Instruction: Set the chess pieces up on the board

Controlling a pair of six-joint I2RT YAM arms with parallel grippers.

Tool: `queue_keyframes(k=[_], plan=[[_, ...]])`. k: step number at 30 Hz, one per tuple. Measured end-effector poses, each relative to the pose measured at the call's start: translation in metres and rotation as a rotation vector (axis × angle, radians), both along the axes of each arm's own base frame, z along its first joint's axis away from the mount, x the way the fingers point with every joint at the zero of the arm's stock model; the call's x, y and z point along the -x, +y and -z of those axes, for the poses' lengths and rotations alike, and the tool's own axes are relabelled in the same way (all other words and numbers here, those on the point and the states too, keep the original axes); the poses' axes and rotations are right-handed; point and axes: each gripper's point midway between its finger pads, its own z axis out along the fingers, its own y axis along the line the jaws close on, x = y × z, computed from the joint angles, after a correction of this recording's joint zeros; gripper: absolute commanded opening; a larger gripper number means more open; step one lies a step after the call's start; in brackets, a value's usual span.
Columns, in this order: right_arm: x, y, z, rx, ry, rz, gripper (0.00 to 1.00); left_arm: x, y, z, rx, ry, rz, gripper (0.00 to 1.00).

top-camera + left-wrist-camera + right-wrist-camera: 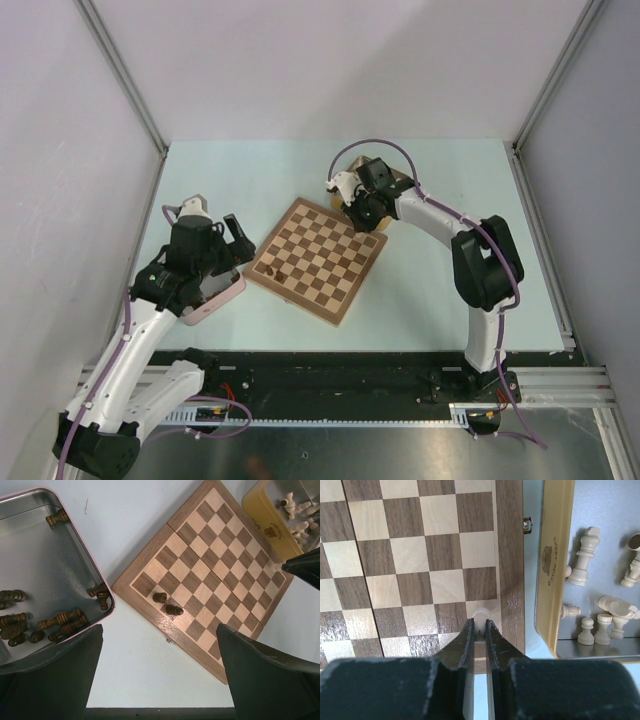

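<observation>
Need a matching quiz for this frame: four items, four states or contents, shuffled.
Items:
1. pink tin
2. yellow tin
3. right gripper
4. left gripper

States:
A. holds pale pieces
B. shut on a pale piece at the board edge
C. holds dark pieces
D. wide open, holding nothing

Pairs: 1-C, 2-A, 3-B, 4-D
</observation>
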Motion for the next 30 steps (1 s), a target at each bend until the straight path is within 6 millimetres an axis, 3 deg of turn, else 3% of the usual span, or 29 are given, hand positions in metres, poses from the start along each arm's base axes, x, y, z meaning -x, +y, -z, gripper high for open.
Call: queue_keyframes(k=[8,19,24,30], plan=[[0.001,-0.001,0.012,0.017,0.024,0.002,0.1,0.0,0.001,0.002,-0.001,0.005,-0.002,1.0],[0.001,-0.002,0.012,0.018,0.025,0.002,0.17,0.0,0.0,0.002,0.0,0.005,-0.001,1.0],[0.002,-0.002,0.012,0.018,0.025,0.002,0.27,0.001,0.0,0.002,0.004,0.006,0.002,1.0],[0.002,-0.002,0.012,0.019,0.028,0.003,0.33,0.001,-0.002,0.002,0.009,0.008,0.008,1.0]])
